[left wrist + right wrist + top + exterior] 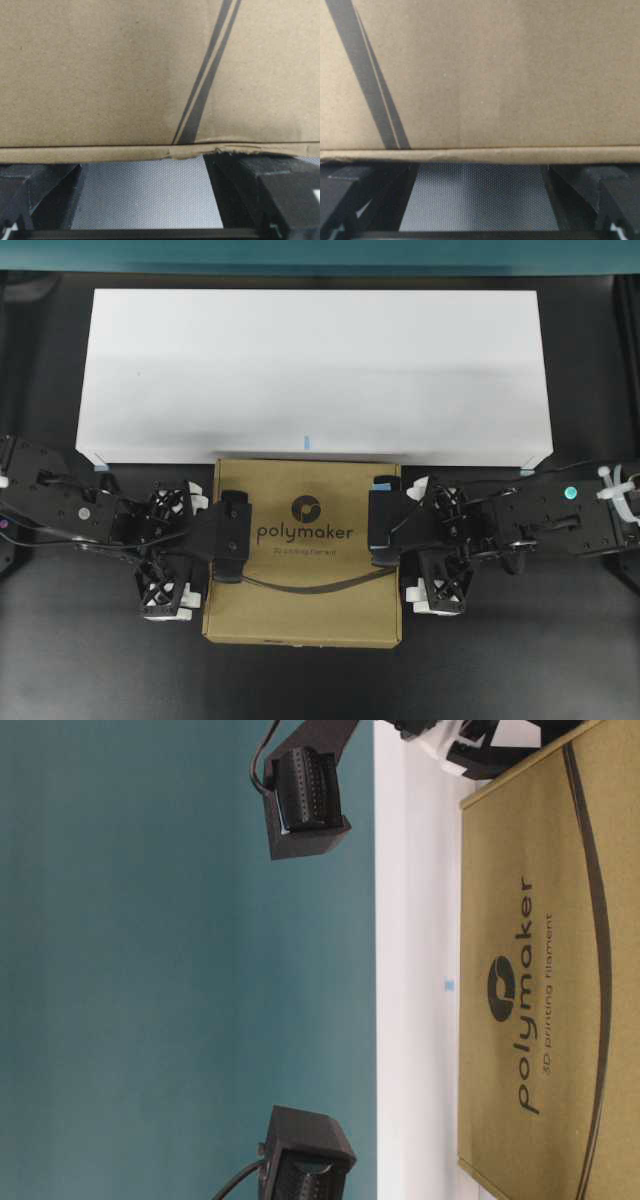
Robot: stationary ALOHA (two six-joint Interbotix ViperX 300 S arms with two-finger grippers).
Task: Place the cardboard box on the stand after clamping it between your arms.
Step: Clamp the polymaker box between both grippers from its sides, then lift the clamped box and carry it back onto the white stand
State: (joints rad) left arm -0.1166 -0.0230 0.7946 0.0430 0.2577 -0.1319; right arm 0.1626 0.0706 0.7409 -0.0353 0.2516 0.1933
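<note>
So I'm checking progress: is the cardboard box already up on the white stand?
No, the cardboard box lies in front of the stand.

Teal backdrop (150,970) behind dark textured tabletop (300,680).

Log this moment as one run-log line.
phase: clamping | cardboard box: on table, in front of stand, not on it | left gripper: open, at box's left side | right gripper: open, at right side

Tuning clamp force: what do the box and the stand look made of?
Cardboard box: brown matte paperboard, fibrous grain, and a slightly crushed edge in the left wrist view, so likely soft. Stand: smooth white, faint sheen; painted board or plastic, can't tell which.
</note>
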